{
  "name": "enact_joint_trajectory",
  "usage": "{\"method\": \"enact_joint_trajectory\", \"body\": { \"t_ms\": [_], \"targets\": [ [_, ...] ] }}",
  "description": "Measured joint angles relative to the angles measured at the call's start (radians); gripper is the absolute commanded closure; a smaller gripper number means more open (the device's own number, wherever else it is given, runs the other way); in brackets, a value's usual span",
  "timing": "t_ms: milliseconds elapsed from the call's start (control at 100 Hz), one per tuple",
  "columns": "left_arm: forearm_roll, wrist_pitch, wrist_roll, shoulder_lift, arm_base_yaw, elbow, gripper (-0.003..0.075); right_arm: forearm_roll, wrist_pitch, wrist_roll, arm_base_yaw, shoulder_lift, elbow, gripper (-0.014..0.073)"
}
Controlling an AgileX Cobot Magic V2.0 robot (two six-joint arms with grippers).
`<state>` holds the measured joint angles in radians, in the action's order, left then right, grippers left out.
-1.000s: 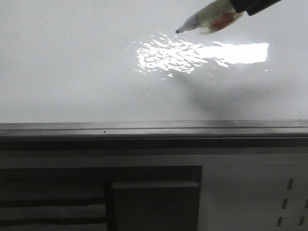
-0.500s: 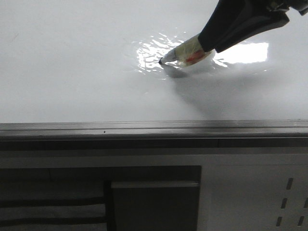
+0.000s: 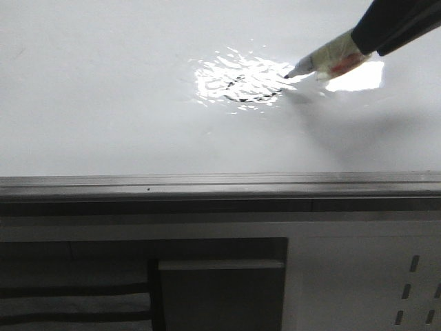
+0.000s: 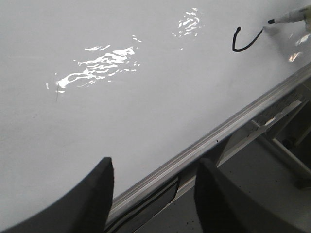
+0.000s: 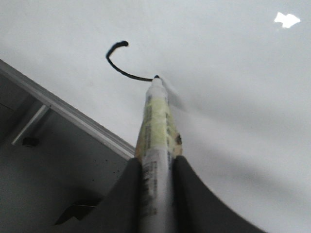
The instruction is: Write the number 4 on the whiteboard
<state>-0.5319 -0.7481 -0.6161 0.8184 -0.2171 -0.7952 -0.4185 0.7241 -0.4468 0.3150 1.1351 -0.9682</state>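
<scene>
The whiteboard (image 3: 103, 103) fills the upper front view, glossy and pale. On it, inside the glare, lies a curved black stroke (image 3: 251, 96) of the number 4, a hook with a long sweep. My right gripper (image 3: 368, 40) is shut on a white marker (image 3: 324, 61) with a yellowish label, whose tip is just off the board near the stroke's right end. From the right wrist, the marker (image 5: 156, 126) runs out between the right gripper's (image 5: 156, 165) fingers towards the stroke (image 5: 119, 65). My left gripper (image 4: 153, 167) stands open and holds nothing, over the board's lower edge and well away from the stroke (image 4: 243, 43).
A grey metal rail (image 3: 220, 183) bounds the board's near edge. Below it sits dark panelled furniture (image 3: 220, 283) and a white slotted panel (image 3: 413, 289). A bright rectangular glare patch (image 3: 358, 76) lies just behind the marker.
The marker tip came down onto the board at the glare's left side, then slid right, leaving the curved black stroke. The board was unmarked one second ago.
</scene>
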Motion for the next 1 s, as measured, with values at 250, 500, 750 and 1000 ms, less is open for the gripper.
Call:
{"method": "enact_joint_trajectory", "body": {
  "t_ms": [250, 500, 750, 1000],
  "targets": [
    [0.000, 0.000, 0.000, 0.002, 0.000, 0.000, 0.0377, -0.011, -0.101, 0.000, 0.080, 0.010, 0.000, 0.0640],
    [0.000, 0.000, 0.000, 0.002, 0.000, 0.000, 0.0377, 0.041, -0.059, -0.003, 0.091, 0.104, 0.000, 0.0640],
    [-0.001, 0.006, -0.046, 0.002, -0.010, -0.005, 0.0377, 0.079, 0.050, -0.039, 0.136, 0.076, -0.015, 0.0640],
    [-0.084, -0.107, -0.331, 0.064, -0.163, -0.114, 0.0377, 0.079, 0.091, -0.352, 0.226, -0.116, -0.046, 0.0640]
  ]
}}
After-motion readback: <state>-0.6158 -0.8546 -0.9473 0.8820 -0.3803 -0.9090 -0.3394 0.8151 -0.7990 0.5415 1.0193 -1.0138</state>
